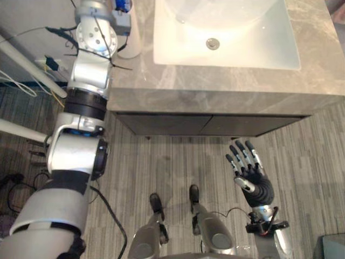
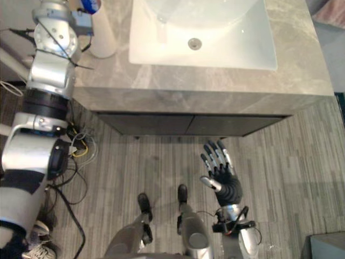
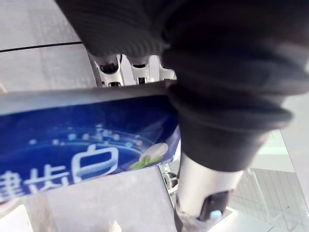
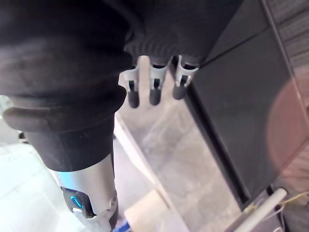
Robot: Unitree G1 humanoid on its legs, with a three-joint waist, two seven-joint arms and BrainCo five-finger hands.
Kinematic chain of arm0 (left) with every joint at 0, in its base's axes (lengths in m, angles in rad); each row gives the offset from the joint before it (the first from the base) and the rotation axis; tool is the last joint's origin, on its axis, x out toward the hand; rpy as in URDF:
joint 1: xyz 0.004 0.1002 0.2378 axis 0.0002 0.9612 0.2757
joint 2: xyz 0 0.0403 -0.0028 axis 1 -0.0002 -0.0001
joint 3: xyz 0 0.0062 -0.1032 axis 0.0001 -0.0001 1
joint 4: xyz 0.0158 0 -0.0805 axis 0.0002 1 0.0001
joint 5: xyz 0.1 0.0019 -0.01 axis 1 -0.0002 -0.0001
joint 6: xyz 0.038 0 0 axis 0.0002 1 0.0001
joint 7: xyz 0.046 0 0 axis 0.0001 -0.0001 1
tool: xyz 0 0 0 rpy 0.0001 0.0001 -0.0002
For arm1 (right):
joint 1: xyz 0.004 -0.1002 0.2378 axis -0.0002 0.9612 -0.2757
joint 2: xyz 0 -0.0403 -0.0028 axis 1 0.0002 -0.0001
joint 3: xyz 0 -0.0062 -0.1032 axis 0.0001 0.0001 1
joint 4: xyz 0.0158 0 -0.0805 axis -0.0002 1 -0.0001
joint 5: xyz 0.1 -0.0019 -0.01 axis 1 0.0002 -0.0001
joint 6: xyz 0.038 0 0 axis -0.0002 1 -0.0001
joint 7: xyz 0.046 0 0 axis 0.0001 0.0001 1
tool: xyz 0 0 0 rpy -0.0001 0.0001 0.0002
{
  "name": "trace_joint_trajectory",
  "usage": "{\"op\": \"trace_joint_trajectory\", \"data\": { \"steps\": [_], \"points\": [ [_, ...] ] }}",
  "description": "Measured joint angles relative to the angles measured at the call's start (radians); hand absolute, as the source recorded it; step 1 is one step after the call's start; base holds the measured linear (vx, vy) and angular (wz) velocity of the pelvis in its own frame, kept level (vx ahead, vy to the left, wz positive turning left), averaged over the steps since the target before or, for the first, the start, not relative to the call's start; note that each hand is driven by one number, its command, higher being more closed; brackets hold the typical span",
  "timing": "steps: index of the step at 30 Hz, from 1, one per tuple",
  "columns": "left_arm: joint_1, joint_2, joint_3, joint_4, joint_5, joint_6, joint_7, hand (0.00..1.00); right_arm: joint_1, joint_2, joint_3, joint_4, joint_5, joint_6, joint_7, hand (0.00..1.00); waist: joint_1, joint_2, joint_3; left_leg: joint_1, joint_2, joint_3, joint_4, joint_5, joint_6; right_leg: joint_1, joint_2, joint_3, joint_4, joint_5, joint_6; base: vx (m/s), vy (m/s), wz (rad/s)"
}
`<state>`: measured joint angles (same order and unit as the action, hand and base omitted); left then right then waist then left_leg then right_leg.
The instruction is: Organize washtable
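Washtable [image 1: 226, 86] lies ahead of me, grey stone over a dark cabinet front [image 1: 215, 125]. Closest in, my right hand [image 1: 249, 171] hangs low above the striped floor [image 1: 161, 167], its fingers [image 4: 154, 94] straight and spread, holding nothing. The cabinet front stands just past their tips. Beyond the counter's edge sits the white basin [image 1: 172, 51] with its round drain [image 1: 213, 43]. Farthest out, my left arm reaches to the counter's left corner, where a white round container [image 2: 102, 38] stands. My left hand [image 3: 135, 72] is open around the blue pack [image 3: 87, 140]. The pack runs crosswise under the fingers, between them and the thumb, its printed face toward the wrist camera. From the head, a bit of the pack shows right above the container; I cannot tell whether they touch.
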<state>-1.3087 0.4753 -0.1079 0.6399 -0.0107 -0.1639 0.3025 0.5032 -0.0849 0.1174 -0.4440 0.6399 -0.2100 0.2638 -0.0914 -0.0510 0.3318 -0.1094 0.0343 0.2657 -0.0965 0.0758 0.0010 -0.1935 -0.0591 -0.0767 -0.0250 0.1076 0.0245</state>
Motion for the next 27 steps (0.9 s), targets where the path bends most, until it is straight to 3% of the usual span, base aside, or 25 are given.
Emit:
{"op": "trace_joint_trajectory", "data": {
  "steps": [8, 15, 23, 27],
  "points": [
    [0.007, 0.0, -0.007, -0.004, -0.019, -0.001, -0.019, 0.0, -0.004, -0.001, -0.003, 0.0, 0.0, 0.0, 0.0, 0.0, 0.003, 0.007, -0.001, 0.024, -0.003, -0.008, 0.0, 0.003, 0.001, 0.028, -0.003, -0.009, -0.001, -0.001, -0.001, 0.0, 0.004, 0.01],
    [0.04, 0.0, -0.009, -0.115, -0.027, -0.009, -0.014, 0.0, -0.05, -0.003, -0.017, 0.037, 0.0, 0.0, -0.002, 0.0, 0.023, 0.055, -0.029, 0.058, -0.015, -0.022, -0.001, 0.006, 0.006, 0.069, -0.012, -0.026, -0.002, -0.002, 0.0, 0.0, 0.028, 0.05],
    [0.158, 0.002, 0.002, -0.37, -0.027, -0.082, 0.008, 0.0, -0.067, -0.002, -0.03, 0.045, -0.003, 0.0, -0.003, 0.0, 0.052, 0.08, -0.14, 0.076, -0.015, -0.053, -0.006, 0.007, 0.007, 0.107, -0.015, -0.06, -0.012, -0.006, 0.003, 0.0, 0.013, 0.12],
    [0.274, 0.014, 0.008, -0.472, -0.047, -0.091, -0.009, 0.0, -0.081, 0.001, -0.034, 0.08, -0.004, 0.003, -0.003, 0.0, 0.054, 0.081, -0.171, 0.087, -0.016, -0.075, -0.006, 0.009, 0.005, 0.129, -0.015, -0.083, -0.013, -0.009, 0.002, -0.02, 0.016, 0.16]
  ]
}}
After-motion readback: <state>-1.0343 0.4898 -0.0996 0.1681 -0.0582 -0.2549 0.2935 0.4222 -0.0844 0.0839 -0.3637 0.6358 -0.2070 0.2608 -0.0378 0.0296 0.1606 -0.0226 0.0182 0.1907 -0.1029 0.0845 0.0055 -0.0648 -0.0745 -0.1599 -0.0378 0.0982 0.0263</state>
